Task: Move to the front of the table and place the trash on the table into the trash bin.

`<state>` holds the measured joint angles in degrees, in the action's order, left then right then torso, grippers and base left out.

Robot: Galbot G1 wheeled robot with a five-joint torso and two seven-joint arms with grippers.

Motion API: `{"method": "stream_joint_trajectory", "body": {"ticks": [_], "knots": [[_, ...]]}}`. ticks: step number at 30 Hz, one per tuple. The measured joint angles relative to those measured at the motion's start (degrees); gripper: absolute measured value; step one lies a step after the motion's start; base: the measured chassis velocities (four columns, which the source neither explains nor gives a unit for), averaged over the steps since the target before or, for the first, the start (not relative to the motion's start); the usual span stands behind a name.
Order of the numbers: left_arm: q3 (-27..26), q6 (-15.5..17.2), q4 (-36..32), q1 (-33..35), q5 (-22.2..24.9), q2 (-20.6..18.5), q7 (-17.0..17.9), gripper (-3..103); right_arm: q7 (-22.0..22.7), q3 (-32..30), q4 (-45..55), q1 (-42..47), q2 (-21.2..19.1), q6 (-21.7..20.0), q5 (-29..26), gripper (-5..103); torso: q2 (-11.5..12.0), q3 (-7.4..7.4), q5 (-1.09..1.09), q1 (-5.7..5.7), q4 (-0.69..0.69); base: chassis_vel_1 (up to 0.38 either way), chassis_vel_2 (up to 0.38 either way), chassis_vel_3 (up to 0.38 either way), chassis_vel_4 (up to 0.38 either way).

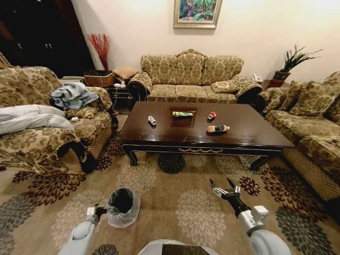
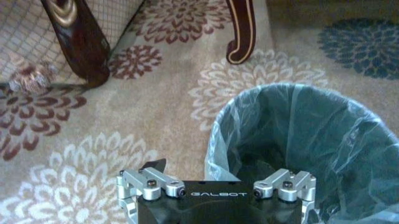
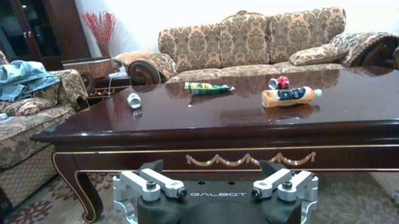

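Note:
The dark wooden table stands ahead on the carpet. On it lie the trash items: a crushed silver can, a green-yellow wrapper tube, a red can and a tan bottle. The right wrist view shows the table's front edge with the silver can, the wrapper, the red can and the bottle. The bag-lined black trash bin sits on the carpet by my open left gripper. Short of the table, my right gripper hangs open.
A patterned sofa stands behind the table, another sofa at the right, and an armchair with clothes at the left. A woven basket sits at the back left. Open carpet lies between me and the table.

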<state>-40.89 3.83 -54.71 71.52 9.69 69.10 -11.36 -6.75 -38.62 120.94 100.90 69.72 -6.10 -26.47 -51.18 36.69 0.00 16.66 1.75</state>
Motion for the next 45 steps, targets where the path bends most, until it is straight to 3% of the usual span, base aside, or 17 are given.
{"method": "stream_joint_trajectory", "body": {"ticks": [4, 6, 10, 15, 17, 18, 22, 24, 26, 29, 31, 33, 36, 37, 39, 42, 45], "knots": [[0.6, -0.3, 3.4, -2.2, -0.1, 0.0, 0.0, 97, -0.1, -0.6, 0.3, 0.1, -0.4, 0.0, 0.1, 100, 0.0, 0.0, 0.0, 0.0, 0.01, 0.0, 0.0, 0.0, 0.0], [0.7, -0.1, 4.4, -3.1, -0.2, 0.1, 0.1, 101, -0.4, -0.9, 0.1, 0.1, -0.5, 0.1, 0.2, 100, 0.0, 0.0, 0.01, 0.0, 0.01, 0.0, 0.0, 0.0, 0.0], [1.4, -2.5, 10.5, -8.1, -0.5, 0.4, 0.0, 94, -1.1, -1.8, -0.2, -0.1, -0.7, 0.3, 0.1, 100, 0.0, 0.0, 0.0, 0.0, 0.01, 0.0, 0.0, 0.0, 0.0], [2.3, -3.9, 17.2, -13.3, -1.1, 1.0, 3.1, 100, -1.3, -2.2, -1.1, -0.3, -0.2, 1.3, 0.4, 100, 0.0, 0.0, 0.0, 0.0, 0.0, 0.0, 0.0, 0.0, 0.0], [2.4, -4.7, 19.5, -14.9, -1.2, 1.2, 5.2, 91, -1.3, -2.8, -1.5, -0.2, -0.3, 1.7, 0.1, 100, 0.0, 0.0, 0.01, 0.0, 0.01, 0.0, 0.0, 0.0, 0.0], [2.4, -4.7, 19.5, -14.9, -1.2, 1.2, 5.2, 91, -1.3, -2.8, -1.5, -0.2, -0.3, 1.7, 0.1, 100, 0.0, 0.0, 0.01, 0.0, 0.01, 0.0, 0.0, 0.0, 0.0], [1.4, -6.3, 23.9, -17.0, -1.9, 1.2, 6.6, 75, -1.3, -3.2, -1.7, -0.7, -0.8, 1.9, -1.3, 100, 0.0, 0.0, -0.01, 0.0, -0.01, 0.0, 0.0, 0.0, 0.0], [0.1, -6.7, 26.1, -17.8, -4.2, 1.1, 5.8, 64, -1.2, -3.2, -2.0, -1.2, -1.0, 1.8, -1.6, 100, 0.0, 0.0, -0.01, 0.0, 0.0, 0.0, 0.0, 0.0, 0.0], [-0.3, -6.7, 26.8, -17.9, -5.6, 0.9, 5.0, 64, -1.2, -3.1, -2.0, -1.2, -1.0, 1.7, -1.7, 100, 0.0, 0.0, -0.01, 0.0, 0.0, 0.0, 0.0, 0.0, 0.0], [-1.6, -6.9, 28.9, -18.3, -8.9, 0.7, 3.3, 48, -1.3, -3.1, -2.0, -0.9, -0.8, 1.7, -1.8, 100, 0.0, 0.0, 0.02, 0.0, 0.0, 0.0, 0.0, 0.0, 0.0], [-1.8, -7.0, 29.1, -18.2, -9.2, 0.7, 2.4, 43, -1.3, -3.2, -2.0, -0.8, -0.7, 1.7, -1.8, 100, 0.0, -0.01, 0.01, 0.0, 0.0, 0.0, 0.0, 0.0, 0.0], [-1.9, -7.0, 28.4, -17.6, -9.2, 0.7, 0.9, 32, -1.3, -3.5, -2.0, -0.7, -0.8, 1.8, -1.8, 100, 0.0, -0.01, -0.01, 0.0, 0.0, 0.0, 0.0, 0.0, 0.0], [-1.9, -7.1, 27.3, -16.9, -8.4, 0.8, 0.2, 26, -1.3, -3.6, -2.0, -0.7, -0.7, 1.9, -1.8, 100, 0.0, -0.01, -0.01, 0.0, 0.0, 0.0, 0.0, 0.0, 0.0], [-1.9, -7.2, 26.2, -16.3, -7.6, 0.8, -0.6, 15, -1.3, -3.6, -2.0, -0.6, -0.7, 2.0, -1.8, 100, 0.0, -0.01, 0.0, 0.0, 0.0, 0.0, 0.0, 0.0, 0.0], [-1.8, -7.3, 25.4, -15.9, -7.1, 0.9, -1.1, 15, -1.3, -3.6, -2.0, -0.6, -0.6, 2.1, -1.8, 100, 0.0, -0.01, 0.0, 0.0, 0.0, 0.0, 0.0, 0.0, 0.0], [-1.9, -8.4, 24.1, -14.8, -5.9, 0.9, -3.5, 3, -1.4, -3.3, -2.2, -0.5, -0.3, 2.6, -1.8, 100, 0.0, -0.01, 0.01, 0.0, 0.0, 0.0, 0.0, 0.0, 0.0], [-2.2, -9.0, 23.9, -14.4, -5.0, 1.0, -3.9, 3, -1.5, -3.3, -2.3, -0.3, 0.0, 2.9, -2.1, 100, 0.0, 0.0, 0.01, 0.0, 0.02, 0.0, 0.0, 0.0, 0.0]]}}
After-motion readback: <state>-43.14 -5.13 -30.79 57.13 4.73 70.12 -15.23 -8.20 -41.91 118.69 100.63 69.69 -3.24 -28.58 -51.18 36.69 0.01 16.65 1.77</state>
